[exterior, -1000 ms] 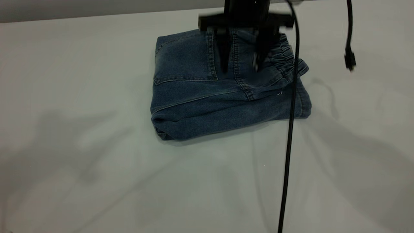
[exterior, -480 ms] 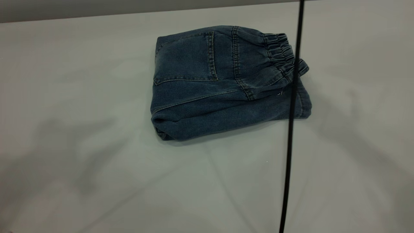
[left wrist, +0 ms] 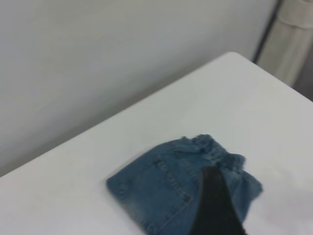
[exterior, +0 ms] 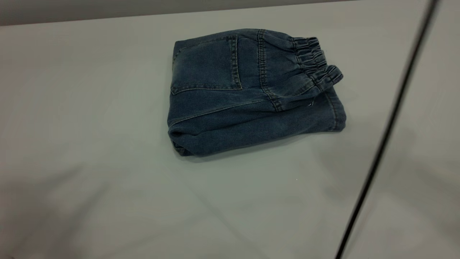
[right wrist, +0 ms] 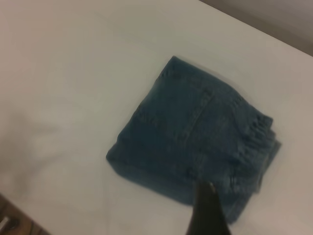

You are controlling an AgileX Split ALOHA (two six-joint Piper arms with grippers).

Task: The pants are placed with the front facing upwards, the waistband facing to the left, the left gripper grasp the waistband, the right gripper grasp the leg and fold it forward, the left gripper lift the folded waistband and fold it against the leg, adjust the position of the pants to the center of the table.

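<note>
The pants (exterior: 251,93) lie folded into a compact blue denim bundle on the white table (exterior: 90,108), back patch pocket (exterior: 206,64) facing up. The ruffled waistband (exterior: 314,59) sits at the bundle's right end, on top of the folded leg (exterior: 258,126) beneath. Neither gripper appears in the exterior view. In the left wrist view the left gripper (left wrist: 215,205) is a dark wedge high above the pants (left wrist: 161,191), holding nothing. In the right wrist view the right gripper (right wrist: 205,213) is a dark bar, also well above the pants (right wrist: 190,142).
A thin black cable (exterior: 388,129) hangs slanted across the right side, apart from the pants. The table's far edge (exterior: 107,16) runs just behind the bundle. Bare tabletop surrounds the bundle in front and to both sides.
The gripper that hung over the pants' far edge a second ago has left the exterior view. The black cable swung from across the waistband off to the right. The pants stayed put.
</note>
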